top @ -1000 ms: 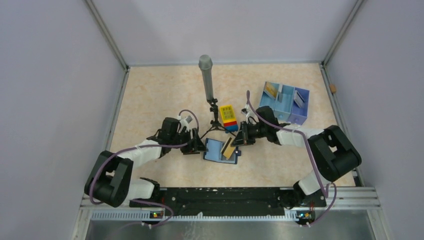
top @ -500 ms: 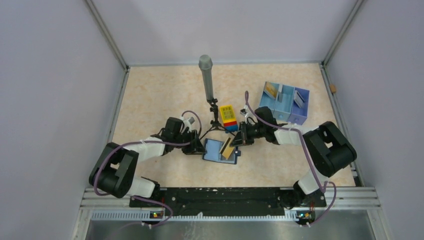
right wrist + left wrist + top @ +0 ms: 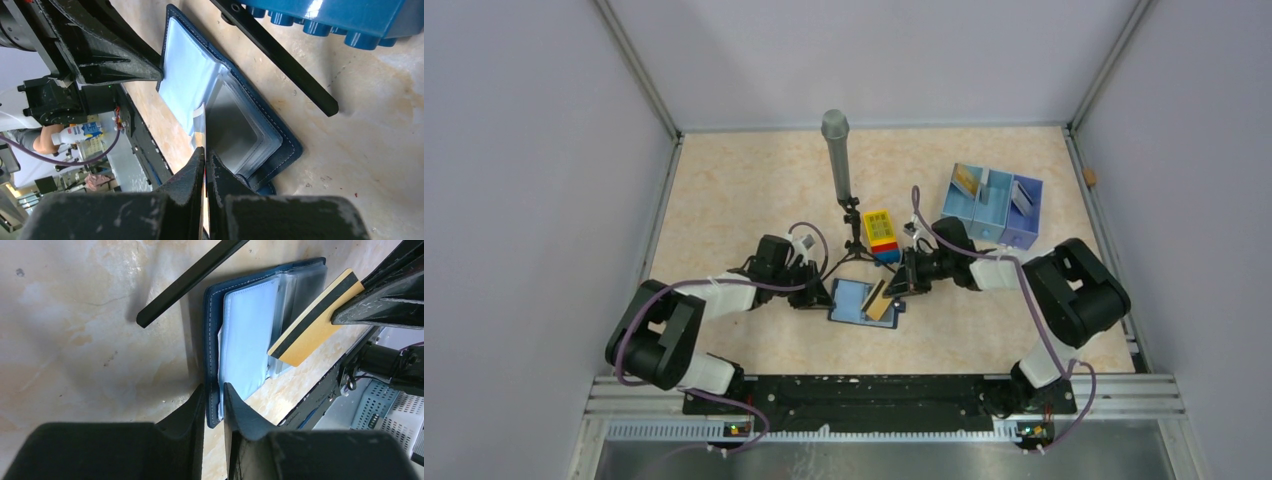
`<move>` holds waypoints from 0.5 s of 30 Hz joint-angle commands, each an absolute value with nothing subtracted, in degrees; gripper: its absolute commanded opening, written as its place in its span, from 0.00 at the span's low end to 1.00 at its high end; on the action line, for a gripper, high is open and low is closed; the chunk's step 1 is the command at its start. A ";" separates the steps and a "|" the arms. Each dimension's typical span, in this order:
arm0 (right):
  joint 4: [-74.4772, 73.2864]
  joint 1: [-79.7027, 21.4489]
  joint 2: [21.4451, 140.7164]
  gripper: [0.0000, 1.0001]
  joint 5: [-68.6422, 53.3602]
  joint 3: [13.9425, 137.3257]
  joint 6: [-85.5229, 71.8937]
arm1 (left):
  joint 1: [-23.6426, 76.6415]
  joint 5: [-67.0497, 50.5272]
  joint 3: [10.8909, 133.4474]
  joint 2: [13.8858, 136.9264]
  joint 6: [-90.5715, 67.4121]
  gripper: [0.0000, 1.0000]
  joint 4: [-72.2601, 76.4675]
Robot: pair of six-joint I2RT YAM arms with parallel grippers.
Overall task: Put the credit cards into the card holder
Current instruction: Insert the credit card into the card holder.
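Note:
The navy card holder (image 3: pixel 854 300) lies open on the table, pale blue inside with clear card sleeves (image 3: pixel 235 130). My left gripper (image 3: pixel 214 395) is slightly open around its left edge (image 3: pixel 212 340). My right gripper (image 3: pixel 205 160) is shut on a gold card with a dark stripe (image 3: pixel 312 320), seen edge-on between its jaws. The card (image 3: pixel 879 297) is tilted over the holder's right half, its lower end at the clear sleeves. Other cards stand in the pale blue tray (image 3: pixel 994 205): a gold one (image 3: pixel 965 181) and grey ones (image 3: pixel 1020 197).
A microphone on a black tripod (image 3: pixel 837 160) stands just behind the holder; one tripod leg (image 3: pixel 187 280) lies beside the holder's far edge. A yellow-topped toy brick block (image 3: pixel 882 234) sits between the arms.
The right gripper has moved slightly left and lowered the gold card closer to the holder's sleeves. The left gripper has lowered and nearly closed around the holder's edge.

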State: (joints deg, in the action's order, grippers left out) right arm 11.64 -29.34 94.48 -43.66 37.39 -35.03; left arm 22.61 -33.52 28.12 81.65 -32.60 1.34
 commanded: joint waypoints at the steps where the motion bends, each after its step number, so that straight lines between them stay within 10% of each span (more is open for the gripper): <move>1: 13.80 -30.52 96.47 0.00 -43.99 37.54 -34.72 | 22.85 -33.22 29.79 82.24 -31.20 0.19 3.43; 15: 11.19 -32.42 100.88 0.00 -43.22 41.37 -33.74 | 22.94 -33.65 30.12 82.66 -31.03 0.16 3.42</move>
State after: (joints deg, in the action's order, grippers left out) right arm 11.70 -31.07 99.11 -44.27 38.70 -35.20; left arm 22.61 -33.36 28.23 82.04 -32.14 1.34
